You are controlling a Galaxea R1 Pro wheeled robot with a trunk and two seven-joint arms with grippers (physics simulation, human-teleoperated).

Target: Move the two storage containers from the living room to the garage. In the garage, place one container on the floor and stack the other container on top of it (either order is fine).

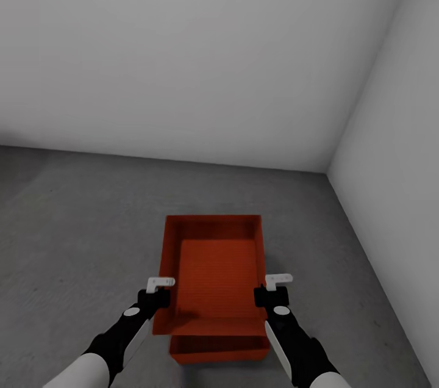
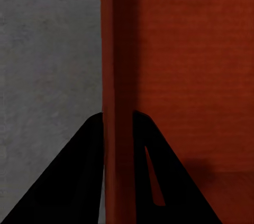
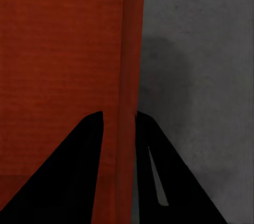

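My left tool (image 1: 160,290) and right tool (image 1: 272,288) clench the upper container's (image 1: 213,266) side walls, above the lower container (image 1: 219,350) on the garage floor (image 1: 73,241); stacking remains.

The left gripper (image 2: 119,129) had its dark jaws closed on the orange-red container's side wall (image 2: 119,49), beside grey concrete floor (image 2: 47,49).

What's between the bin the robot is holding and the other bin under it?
Nothing visible. The held bin, gripped by the left gripper and right gripper on its side walls, hangs above the lower bin on the floor.
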